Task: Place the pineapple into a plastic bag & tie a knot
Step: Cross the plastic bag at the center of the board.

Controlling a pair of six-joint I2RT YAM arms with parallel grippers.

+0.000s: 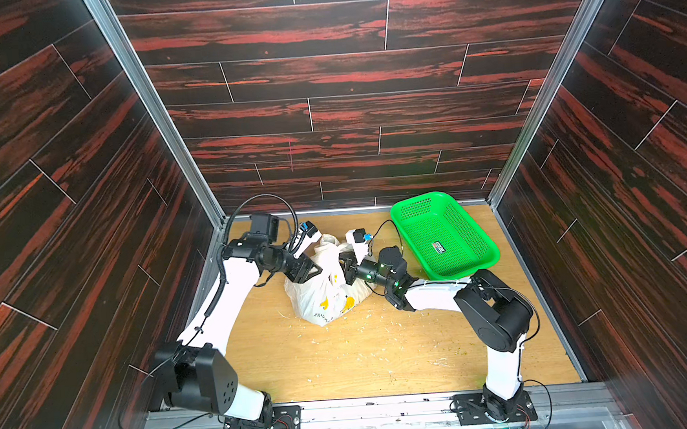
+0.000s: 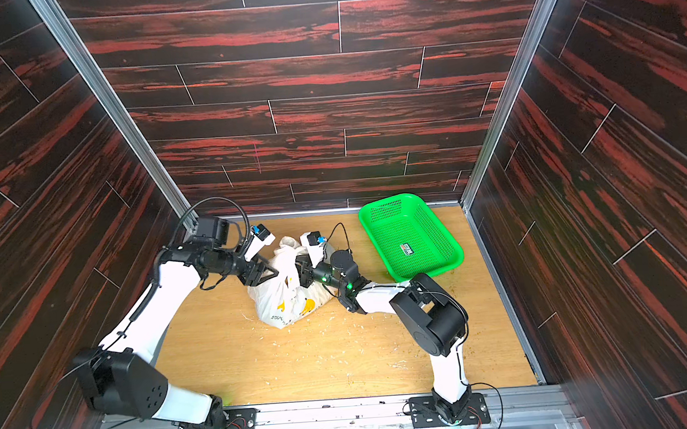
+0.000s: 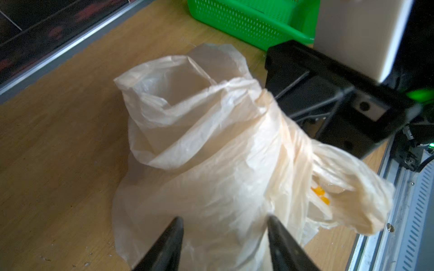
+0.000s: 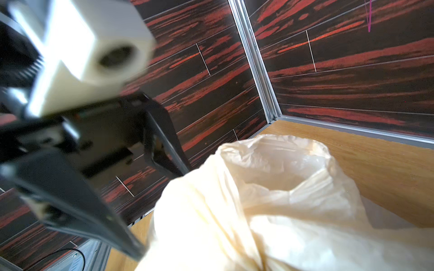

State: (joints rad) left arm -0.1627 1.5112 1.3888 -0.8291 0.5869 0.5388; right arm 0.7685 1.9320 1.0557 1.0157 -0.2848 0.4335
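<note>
Nearest the lens: the black two-fingered left tool (image 3: 224, 218), released, its fingers (image 3: 169, 244) standing apart with white film showing between them; in both top views it sits against the bag's side away from the basket.
Task thing: large, thin, crinkly white plastic bag (image 1: 327, 302) with yellow banana prints and small dark lettering, bulging, resting on the bench between the two arms, toward the back wall; what fills it is hidden by the film.
Straps: the knot (image 3: 288, 131) is a bunched twist of the bag's white handle straps; one loop end stands open toward the back wall, another sticks out toward the front rail; how tight it is I cannot tell.
Basket side: the black right tool (image 1: 346, 267), clenched at the bag's top, gathered film running into it, fingertips hidden.
Back corner: bright green rectangular plastic mesh basket (image 1: 457, 225), apart from the bag, a small label on its floor.
Surface: light wooden bench (image 1: 363, 357), strewn with pale shreds (image 1: 364, 316) near the bag.
</note>
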